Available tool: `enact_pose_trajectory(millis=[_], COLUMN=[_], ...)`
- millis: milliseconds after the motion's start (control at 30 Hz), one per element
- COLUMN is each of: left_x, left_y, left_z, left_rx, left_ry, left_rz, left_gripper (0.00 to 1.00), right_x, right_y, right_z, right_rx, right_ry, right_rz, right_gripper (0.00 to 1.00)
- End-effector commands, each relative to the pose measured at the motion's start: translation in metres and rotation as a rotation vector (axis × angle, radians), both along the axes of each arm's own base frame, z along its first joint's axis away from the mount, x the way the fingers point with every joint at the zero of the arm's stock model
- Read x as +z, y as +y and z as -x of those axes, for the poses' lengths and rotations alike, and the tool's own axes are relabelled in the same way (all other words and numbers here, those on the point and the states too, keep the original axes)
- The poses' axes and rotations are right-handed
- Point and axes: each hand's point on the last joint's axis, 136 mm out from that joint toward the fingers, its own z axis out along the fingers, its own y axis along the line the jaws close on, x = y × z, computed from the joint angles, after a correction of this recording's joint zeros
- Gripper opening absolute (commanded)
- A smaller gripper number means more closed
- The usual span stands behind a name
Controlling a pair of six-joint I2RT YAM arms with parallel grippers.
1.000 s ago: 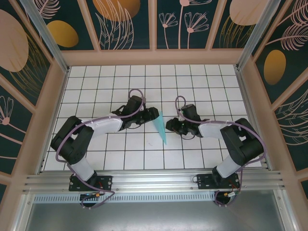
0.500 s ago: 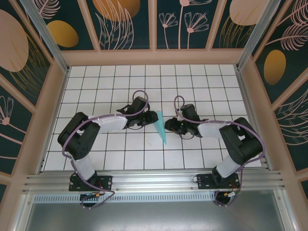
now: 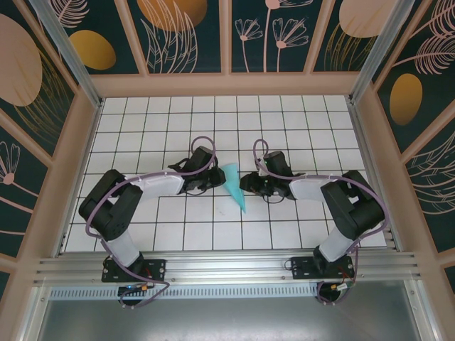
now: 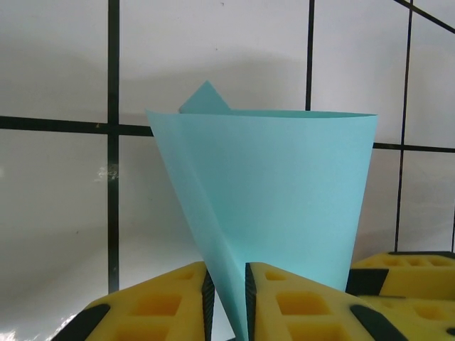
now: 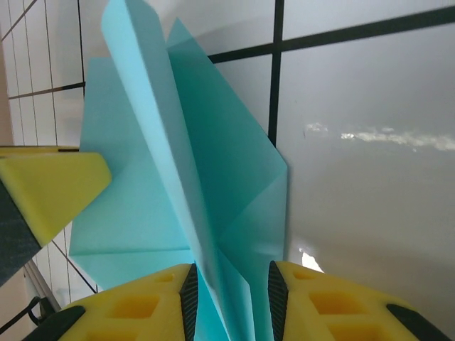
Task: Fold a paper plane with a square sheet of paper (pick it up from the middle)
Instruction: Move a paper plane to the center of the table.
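Obs: left gripper (image 3: 216, 177) straddles paper plane (image 3: 233, 182) from 9 o'clock, right gripper (image 3: 246, 186) from 3 o'clock; nose toward 5 o'clock.

Nothing legible from where I stand.
No letters, numbers, brand marks or signs can be read. The white worktop (image 3: 142, 121) carries only black grid lines, and the dark teal wall panels (image 3: 270, 35) only painted leaves and flowers. The folded turquoise-blue sheet of paper (image 3: 234, 185) is plain on every face I can see.
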Motion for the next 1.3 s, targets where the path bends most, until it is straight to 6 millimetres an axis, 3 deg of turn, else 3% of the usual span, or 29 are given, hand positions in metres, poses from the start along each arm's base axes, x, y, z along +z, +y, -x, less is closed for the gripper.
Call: enact_pose_trajectory(millis=[0, 633, 1267], left_x=[0.0049, 0.0051, 0.0027], left_y=[0.0039, -0.0059, 0.0010], left_z=[0.0024, 0.0077, 0.0077], left_rx=[-0.013, -0.017, -0.008], left_ry=[-0.025, -0.014, -0.015], left_rz=[-0.019, 0.072, 0.031], left_gripper=[0.21, 0.25, 0.23], right_x=[0.0066, 0.0109, 0.0059], right_y=[0.0063, 0.0032, 0.0051], right_z=[-0.0047, -0.0089, -0.0072], right_rx=[0.030, 0.057, 0.111], right_ry=[-0.036, -0.092, -0.098], right_rz=[-0.003, 0.042, 0.055], right_gripper=[0.35, 0.36, 0.36])
